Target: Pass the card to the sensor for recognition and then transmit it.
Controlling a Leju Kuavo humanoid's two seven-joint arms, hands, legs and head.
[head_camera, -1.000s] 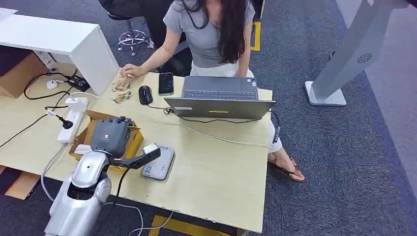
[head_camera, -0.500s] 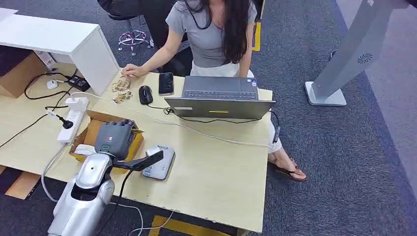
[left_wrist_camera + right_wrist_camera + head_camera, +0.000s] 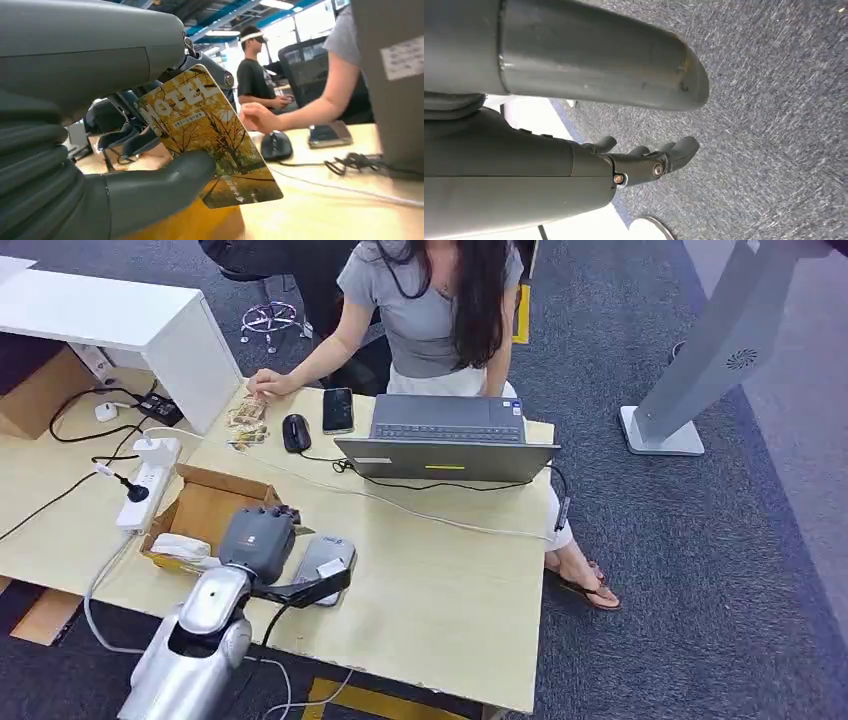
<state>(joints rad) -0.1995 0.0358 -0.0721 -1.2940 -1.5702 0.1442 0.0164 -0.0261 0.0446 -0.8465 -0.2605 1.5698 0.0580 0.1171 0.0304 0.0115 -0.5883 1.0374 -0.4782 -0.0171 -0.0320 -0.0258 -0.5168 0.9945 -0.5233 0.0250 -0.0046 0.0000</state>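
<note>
My left hand [image 3: 262,540] pinches a yellow hotel card [image 3: 210,145] between the thumb and the fingers. The card shows an autumn tree picture and the word HOTEL. In the head view the hand hovers over the near-left part of the table, just above the left edge of the grey flat sensor [image 3: 327,552]. The hand hides part of the sensor. My right hand [image 3: 644,160] hangs beside my body over the carpet, fingers loosely apart and holding nothing.
An open cardboard box [image 3: 205,508] sits left of the sensor. A laptop [image 3: 445,440], a mouse [image 3: 295,432] and a phone [image 3: 337,409] lie at the far side, where a person [image 3: 430,310] sits. A white cable [image 3: 420,510] crosses the table. A power strip [image 3: 148,485] lies left.
My left hand with the card has moved right and toward me, from above the cardboard box to over the sensor's left edge.
</note>
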